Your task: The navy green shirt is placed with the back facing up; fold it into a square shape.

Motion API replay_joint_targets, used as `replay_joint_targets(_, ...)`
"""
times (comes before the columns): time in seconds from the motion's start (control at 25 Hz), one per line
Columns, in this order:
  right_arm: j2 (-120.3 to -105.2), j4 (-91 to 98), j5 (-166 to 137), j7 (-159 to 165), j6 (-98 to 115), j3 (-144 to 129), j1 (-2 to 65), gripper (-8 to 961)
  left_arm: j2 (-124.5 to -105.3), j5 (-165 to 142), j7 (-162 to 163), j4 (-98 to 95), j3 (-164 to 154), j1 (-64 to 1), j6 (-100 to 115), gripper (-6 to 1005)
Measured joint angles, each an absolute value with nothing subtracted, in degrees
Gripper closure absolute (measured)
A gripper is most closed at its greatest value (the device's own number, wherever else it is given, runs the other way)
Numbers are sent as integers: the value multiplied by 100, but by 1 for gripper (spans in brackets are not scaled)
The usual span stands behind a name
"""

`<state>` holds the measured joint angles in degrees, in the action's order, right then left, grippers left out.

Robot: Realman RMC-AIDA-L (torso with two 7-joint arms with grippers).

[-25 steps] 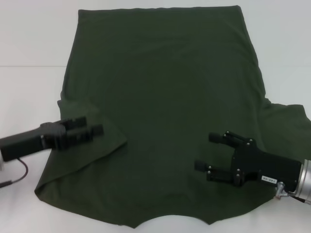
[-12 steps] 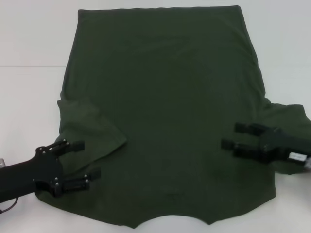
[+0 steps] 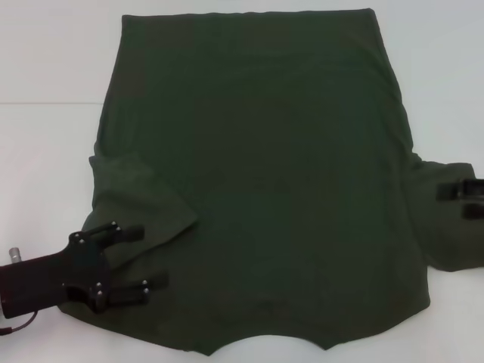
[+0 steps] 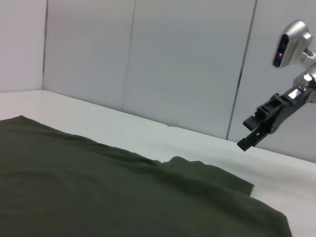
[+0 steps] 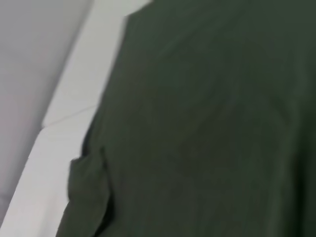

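The navy green shirt (image 3: 265,174) lies spread flat on the white counter (image 3: 45,151). The left hand (image 3: 140,259) hovers wide open over its near left sleeve, fingers pointing across the cloth. The right hand (image 3: 454,200), fingers parted, sits at the opposite sleeve.

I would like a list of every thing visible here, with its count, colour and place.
Dark green short-sleeved cotton shirt: one, dark green, spread flat on the table, its left-side sleeve folded inward.
White table: one, white, under the shirt.
Grey panelled wall: one, light grey, behind the table.
Left tool: one, black, open, over the shirt's near left corner.
Right tool: one, black, open, at the right-side sleeve, mostly out of the head view.
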<state>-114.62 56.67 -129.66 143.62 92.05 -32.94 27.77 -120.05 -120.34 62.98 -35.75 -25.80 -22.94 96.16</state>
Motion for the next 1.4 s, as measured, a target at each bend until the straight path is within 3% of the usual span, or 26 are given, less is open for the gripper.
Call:
replay_joint_targets(0.16,-11368,5910,-13611,14907,9247,-3060,2831,37,-12006,-12034,6293,-3589,-2690,-2318,9614,90)
replay_joint_targets(0.56,-11333,5723,-14830,15355,8687,-2656,2995,37,-11982,-12032,6289,-3605,-2728,-2321,9691,92)
replay_joint_targets(0.76,-11181,5237,-15107,15520,8357,-2732,3208,37,-12000,-12032,6305,-3612,-2879,-2342,9694,91)
replay_joint_targets(1.4,-11171,4583,-15385,15544,7651,-3155,3554,38,-12016,-12032,6441,-3574,-3005,-2361,9687,95)
